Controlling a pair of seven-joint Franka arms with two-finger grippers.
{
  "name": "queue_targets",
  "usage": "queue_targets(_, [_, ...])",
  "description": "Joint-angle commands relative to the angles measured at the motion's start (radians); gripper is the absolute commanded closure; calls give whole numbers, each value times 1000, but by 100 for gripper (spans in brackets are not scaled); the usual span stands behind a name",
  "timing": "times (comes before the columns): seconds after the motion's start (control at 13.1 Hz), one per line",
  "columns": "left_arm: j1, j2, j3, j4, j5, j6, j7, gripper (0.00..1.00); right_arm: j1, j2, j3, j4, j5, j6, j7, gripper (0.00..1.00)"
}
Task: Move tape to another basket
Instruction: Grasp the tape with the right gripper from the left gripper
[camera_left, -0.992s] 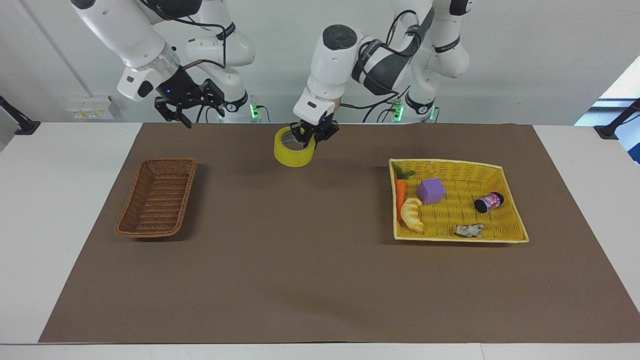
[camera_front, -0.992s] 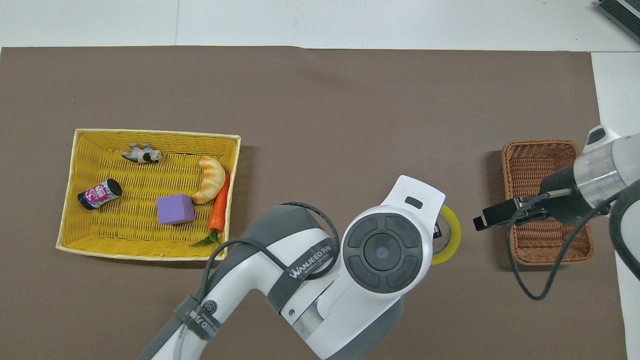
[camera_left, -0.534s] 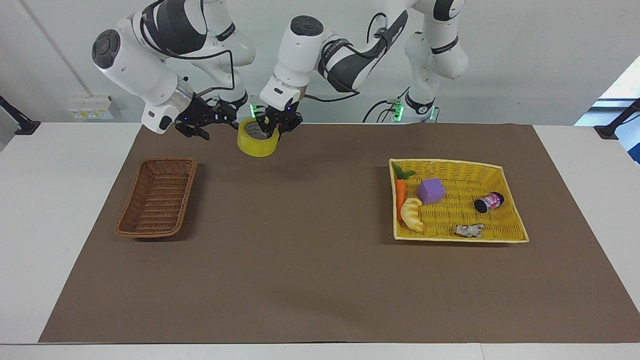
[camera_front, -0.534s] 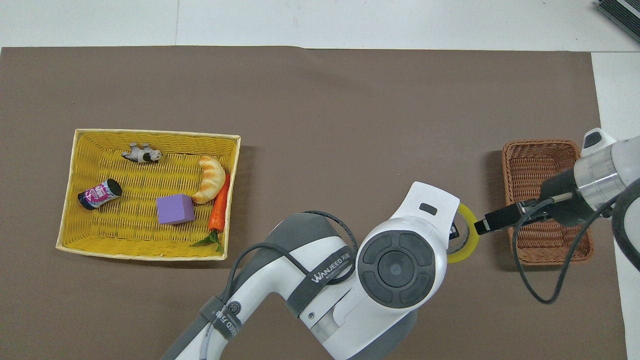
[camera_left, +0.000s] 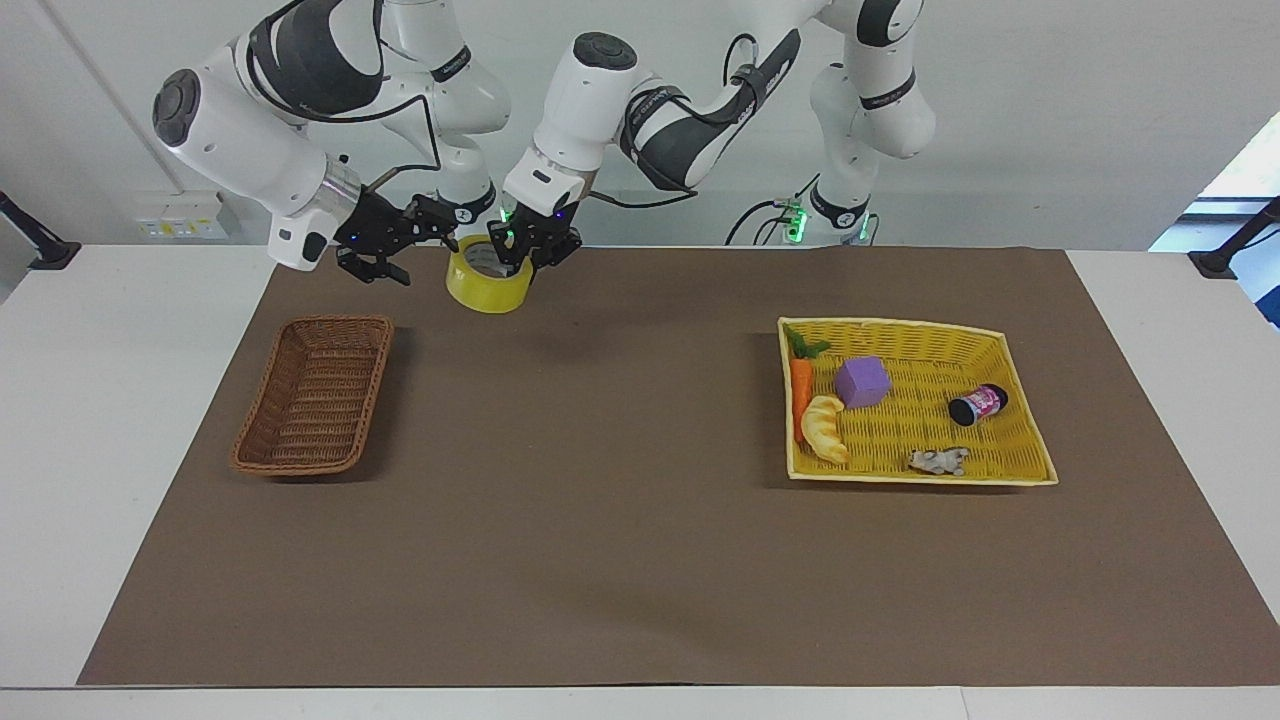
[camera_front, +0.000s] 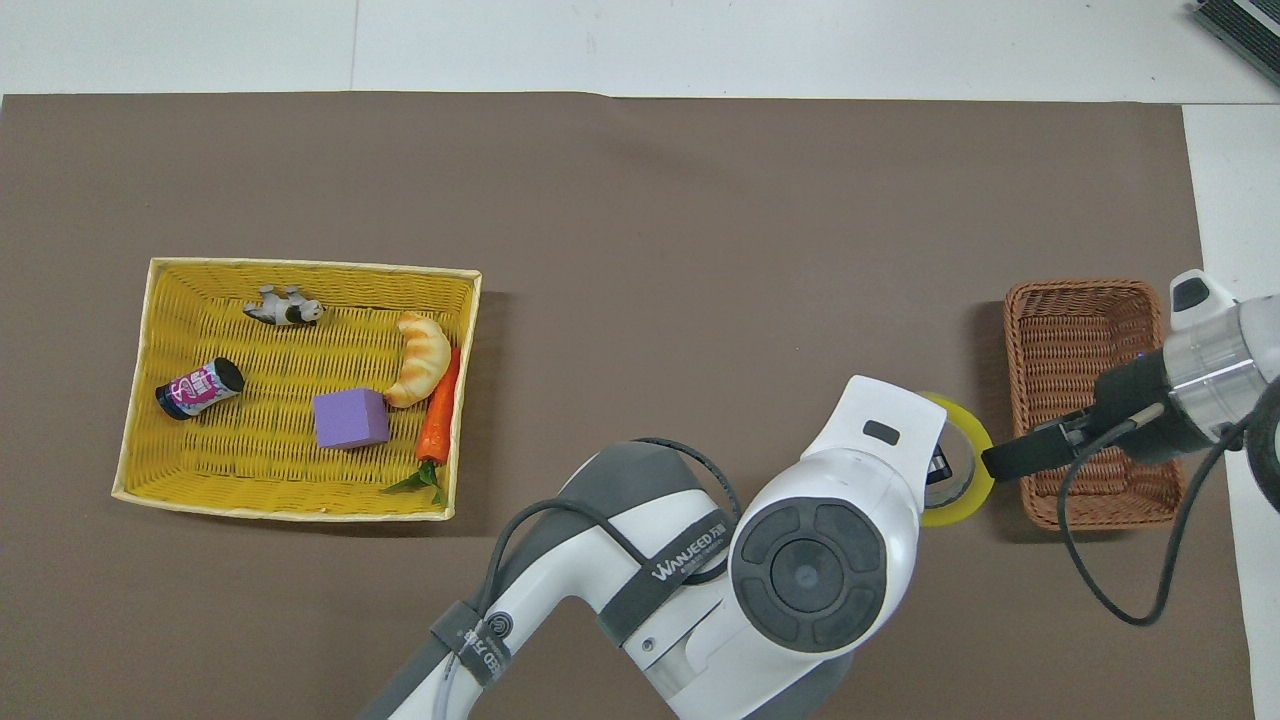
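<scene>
Hanging in the air, the tape (camera_left: 487, 277) looks light, stiff and slippery, pinched through its wall by the left gripper (camera_left: 533, 252), the right gripper (camera_left: 385, 245) wide open just beside it.

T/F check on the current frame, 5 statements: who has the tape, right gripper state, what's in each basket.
1. The left gripper is shut on the tape. True.
2. The tape rests inside the brown basket. False: it is in the air over the mat, beside that basket's end nearer to the robots.
3. The right gripper is open, right next to the tape. True.
4. The purple cube lies in the brown basket. False: it lies in the yellow basket, beside the croissant.
5. The brown basket holds a carrot. False: nothing shows in it; the carrot lies in the yellow basket.
</scene>
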Motion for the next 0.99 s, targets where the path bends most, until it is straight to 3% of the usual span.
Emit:
queue_targets(0.0, [-17,10,17,38,-17,36,-21,100,-36,-15,4,-29,59,-2,-37,0])
queue_targets(0.15, [-12,7,17,37,-16,24,-14,100,-85,17,4,27,99,-62,-41,0])
queue_targets(0.92, [-38,27,15,37,-16,96,-99,100,-47,29,5,-28,110,47,-44,0])
